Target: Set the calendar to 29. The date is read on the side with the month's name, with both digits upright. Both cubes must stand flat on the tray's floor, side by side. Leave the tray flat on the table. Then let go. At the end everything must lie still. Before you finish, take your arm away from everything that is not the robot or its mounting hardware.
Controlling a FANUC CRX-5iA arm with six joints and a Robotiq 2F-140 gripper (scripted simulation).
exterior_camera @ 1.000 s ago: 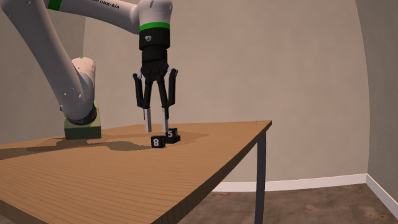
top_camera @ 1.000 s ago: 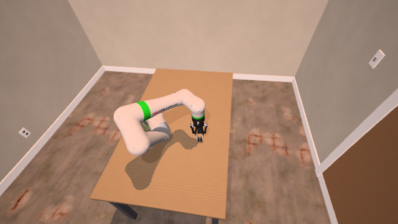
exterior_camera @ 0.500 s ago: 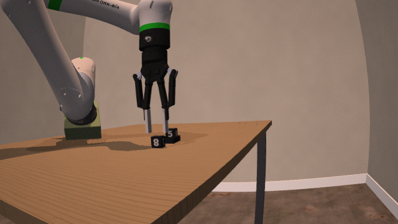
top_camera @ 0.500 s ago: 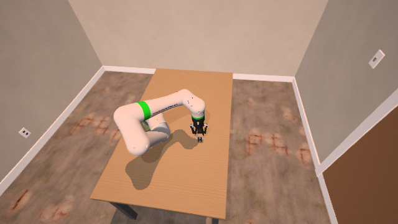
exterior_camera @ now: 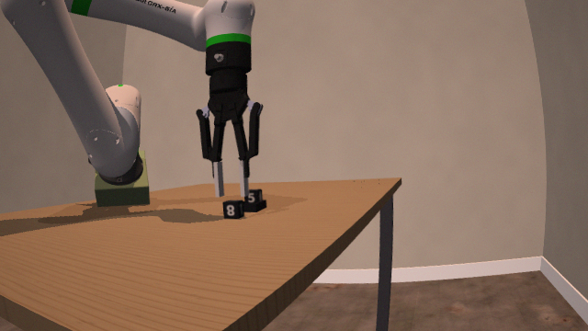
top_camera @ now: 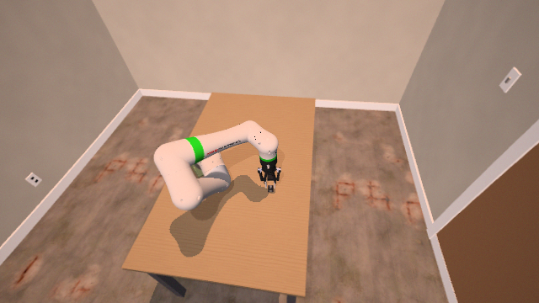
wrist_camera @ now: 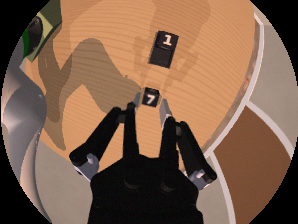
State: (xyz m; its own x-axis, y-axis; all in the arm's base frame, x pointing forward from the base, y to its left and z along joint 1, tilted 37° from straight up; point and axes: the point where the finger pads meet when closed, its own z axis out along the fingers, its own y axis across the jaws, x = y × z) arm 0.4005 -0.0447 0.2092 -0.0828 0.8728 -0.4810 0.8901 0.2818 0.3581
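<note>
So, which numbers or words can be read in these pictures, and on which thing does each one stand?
"8": side of the loose cube.
"7": top of that cube.
"5": side of the cube in the tray.
"1": its top.
"CRX-5iA": forearm, partly cut.
Red arm lettering: too small.

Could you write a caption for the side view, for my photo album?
A white robot arm's pincer, holding nothing, hangs above two small black number cubes on a wooden table.

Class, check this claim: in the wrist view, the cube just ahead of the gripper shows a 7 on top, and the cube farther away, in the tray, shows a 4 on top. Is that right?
Not quite. The wrist view shows the nearer cube ahead of the gripper with a 7 on top, as stated, but the farther cube, in the tray, shows a 1, not a 4.
</note>
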